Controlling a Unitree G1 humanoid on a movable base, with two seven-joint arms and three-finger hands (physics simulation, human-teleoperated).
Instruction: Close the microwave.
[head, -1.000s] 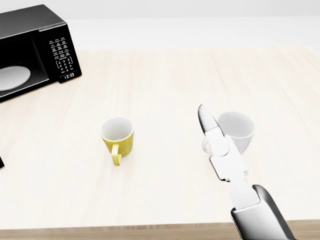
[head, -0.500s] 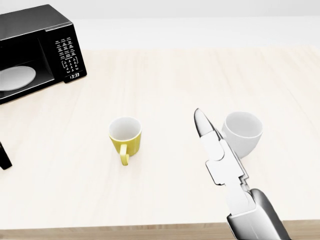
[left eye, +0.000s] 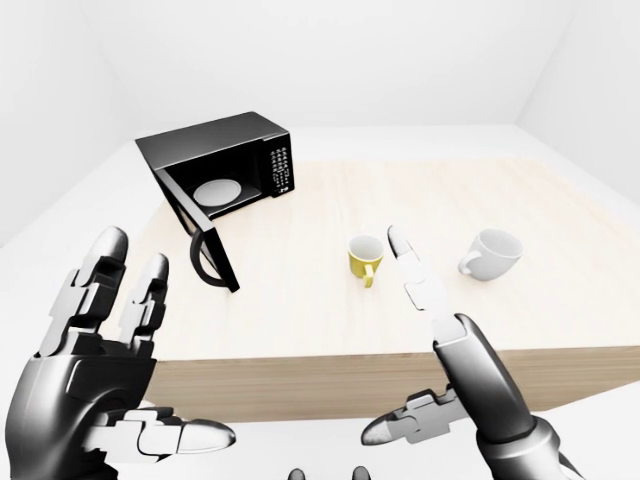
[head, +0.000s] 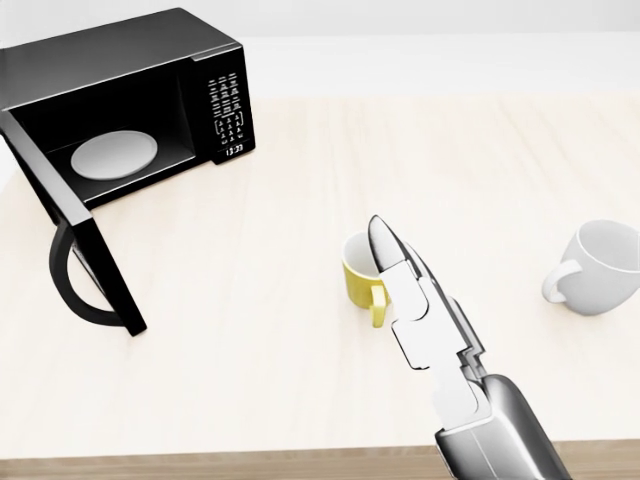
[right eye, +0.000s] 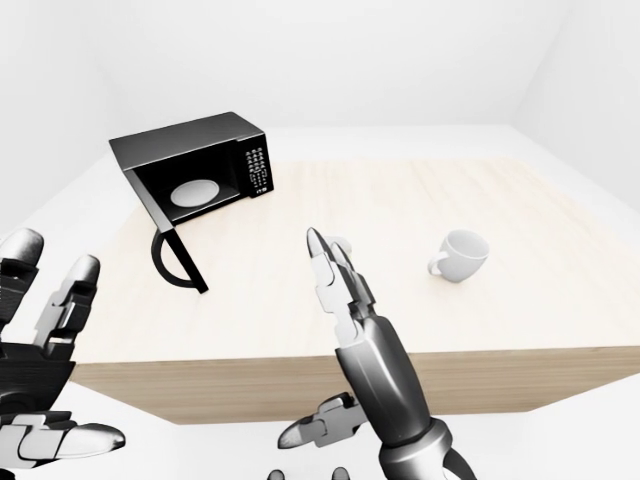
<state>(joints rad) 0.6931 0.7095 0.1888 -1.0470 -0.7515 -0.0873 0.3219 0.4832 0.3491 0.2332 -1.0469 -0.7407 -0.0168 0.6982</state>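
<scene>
The black microwave stands at the upper left of the head view. Its door is swung wide open toward the lower left, with the curved handle on its outer face. A white plate lies inside. My right hand is open with its fingers stretched out flat, above the table in front of the yellow mug and well to the right of the door. My left hand is open with spread fingers, low at the left of the left-eye view, reaching past the table edge and below the door.
A white mug stands at the right of the head view. The light wooden table ends in an edge along the bottom of the view. White floor and walls surround the table.
The whole picture has shifted right, so the camera has moved left. The microwave's open door and cavity are now fully in view. My right hand stays open in much the same pose.
</scene>
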